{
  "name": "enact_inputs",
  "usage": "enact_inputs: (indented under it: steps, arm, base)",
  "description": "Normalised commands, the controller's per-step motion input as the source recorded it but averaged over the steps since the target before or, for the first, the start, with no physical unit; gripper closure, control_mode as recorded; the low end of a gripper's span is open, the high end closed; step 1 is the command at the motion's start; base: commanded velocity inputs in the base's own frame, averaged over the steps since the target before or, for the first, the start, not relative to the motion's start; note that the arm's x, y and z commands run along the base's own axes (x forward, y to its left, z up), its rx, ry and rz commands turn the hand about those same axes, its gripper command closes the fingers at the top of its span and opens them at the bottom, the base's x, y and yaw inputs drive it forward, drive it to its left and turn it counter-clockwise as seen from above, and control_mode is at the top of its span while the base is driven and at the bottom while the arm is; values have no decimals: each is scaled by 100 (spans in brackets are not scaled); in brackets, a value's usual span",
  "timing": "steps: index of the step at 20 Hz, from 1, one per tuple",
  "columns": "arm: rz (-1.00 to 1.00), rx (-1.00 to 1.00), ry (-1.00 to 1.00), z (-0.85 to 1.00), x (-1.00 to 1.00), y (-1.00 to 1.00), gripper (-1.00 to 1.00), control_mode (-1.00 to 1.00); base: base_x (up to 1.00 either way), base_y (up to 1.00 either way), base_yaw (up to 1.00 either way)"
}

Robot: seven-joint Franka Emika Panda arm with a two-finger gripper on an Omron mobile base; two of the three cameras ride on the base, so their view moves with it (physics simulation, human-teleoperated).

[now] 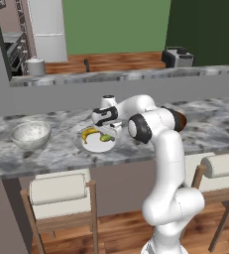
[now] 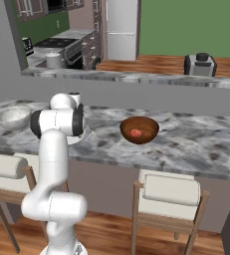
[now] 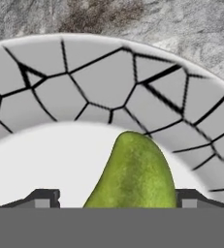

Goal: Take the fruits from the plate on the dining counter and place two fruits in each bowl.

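Observation:
On the marbled dining counter [image 1: 61, 154] lies the pale plate [image 1: 87, 145], with a yellow banana [image 1: 90, 133] and an oblong green fruit [image 1: 106, 138] on it. My gripper [image 1: 107, 130] hangs straight down over the green fruit. In the hand view the green fruit [image 3: 133, 174] stands between my two fingertips [image 3: 44, 198]. The right tip sits at its side and a gap remains on the left, so the jaws are open around it. The crackled plate rim [image 3: 84, 82] curves above. The dark brown bowl [image 2: 140, 129] holds a red fruit [image 2: 135, 133]. The speckled pale bowl [image 1: 30, 134] stands left of the plate.
Bar stools [image 1: 59, 191] stand under the counter's front edge. Behind the counter runs a raised ledge [image 1: 136, 75], with a toaster on it and a wooden floor beyond it. My own arm [image 1: 165, 144] crosses in front of the brown bowl in the left base view.

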Motion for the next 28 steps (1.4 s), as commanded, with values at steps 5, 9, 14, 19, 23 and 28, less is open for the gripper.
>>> enact_inputs:
  steps: [5,9,14,19,23,28]
  arm:
    - [1,0,-1,0,0,-2,100,-100]
    - [15,0,-10,4,0,-36,100,-100]
    - [27,0,-8,29,-2,-70,100,-100]
    - [32,0,-6,74,-41,-61,100,-100]
    - [30,0,-6,85,-73,-51,100,-100]
    - [32,0,-7,49,-88,-55,100,-100]
  base:
    - [0,0,0]
    - [0,0,0]
    - [0,0,0]
    - [0,0,0]
    - [0,0,0]
    - [0,0,0]
